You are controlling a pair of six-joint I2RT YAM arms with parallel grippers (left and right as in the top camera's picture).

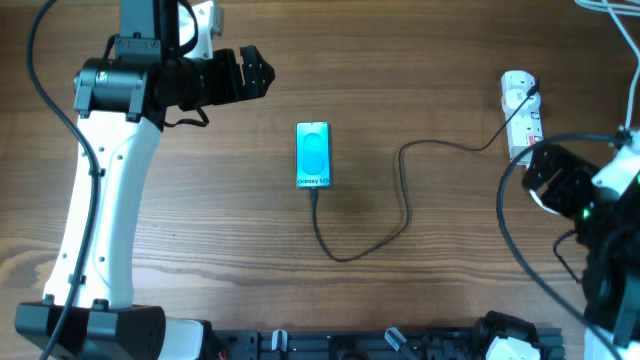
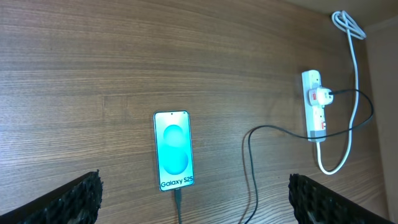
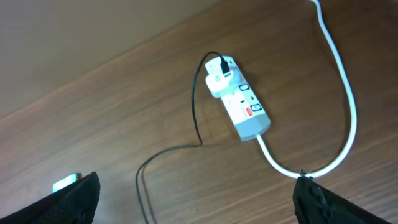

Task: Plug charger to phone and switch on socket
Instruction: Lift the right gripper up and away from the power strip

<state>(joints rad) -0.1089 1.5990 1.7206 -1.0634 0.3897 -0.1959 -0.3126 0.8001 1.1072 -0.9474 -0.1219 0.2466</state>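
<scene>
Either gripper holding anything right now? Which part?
Nothing held. The left gripper and right gripper are both open and empty; the charger cable lies on the table, untouched.

Table (image 1: 420, 80): brown wood-grain top, matt, fine streaked grain, beneath the phone.
Phone (image 1: 313, 155): glossy glass-like cyan screen, smooth pale rim.
Charger cable (image 1: 404, 190), at the phone's lettered end: thin black matt sheath.
Socket (image 1: 520, 125), well right of the phone: smooth white plastic with a slight sheen. Its lead (image 3: 354, 118) has a smooth white sheath.
Left arm (image 1: 100, 220), left of the phone: smooth white shell, matt black joints.
Left gripper (image 1: 262, 76): fingers (image 2: 74, 199) black, rough-textured.
</scene>
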